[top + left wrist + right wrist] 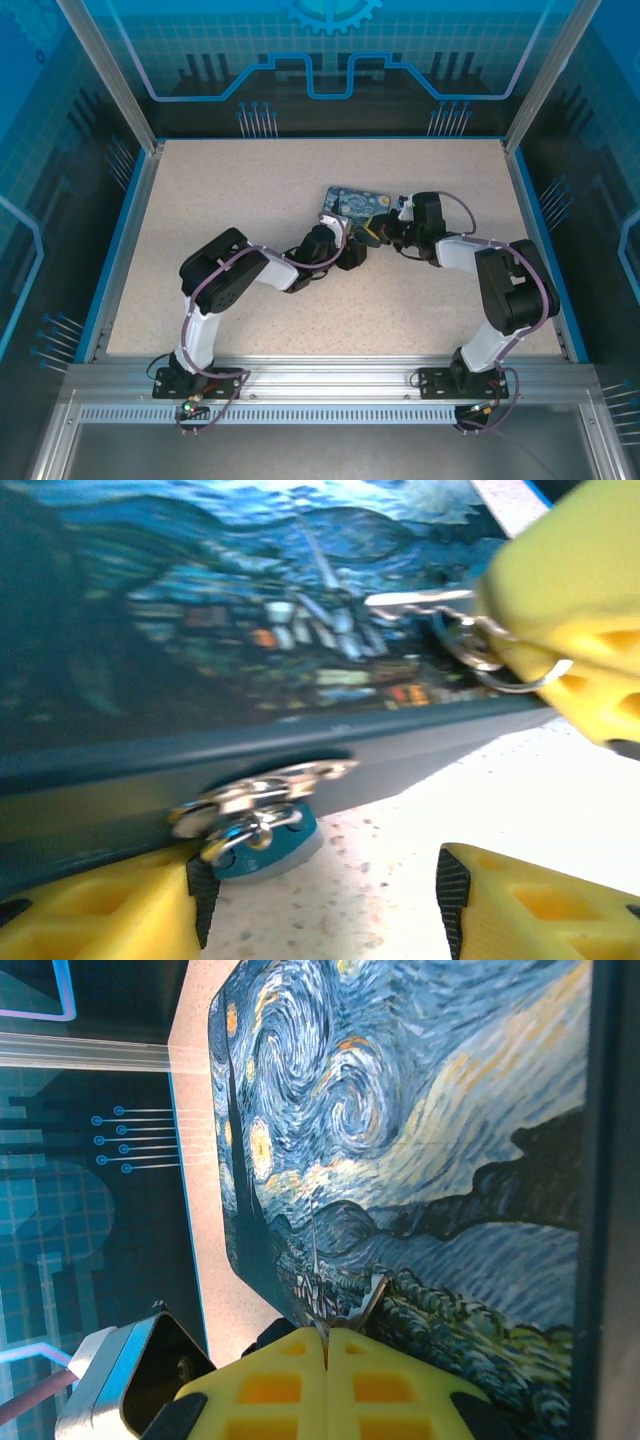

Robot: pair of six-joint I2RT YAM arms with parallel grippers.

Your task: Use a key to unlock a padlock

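The padlock [262,842], a small teal body with a silver shackle, hangs from the metal hasp [255,795] on the front wall of the night-sky painted box [355,203]. My left gripper [325,890] is open, low on the table in front of that wall, and the padlock sits right beside its left finger [110,910]. My right gripper [327,1335] is shut on the key [368,1302], whose thin blade sticks out over the box lid [420,1140]. In the left wrist view the key [410,600] and its ring [488,658] hang from the right gripper's yellow fingers [570,590].
The box lies near the middle of the speckled table [230,190], with both arms meeting at its near side. A blue rim [128,230] and metal posts bound the table. Open tabletop lies to the left and behind the box.
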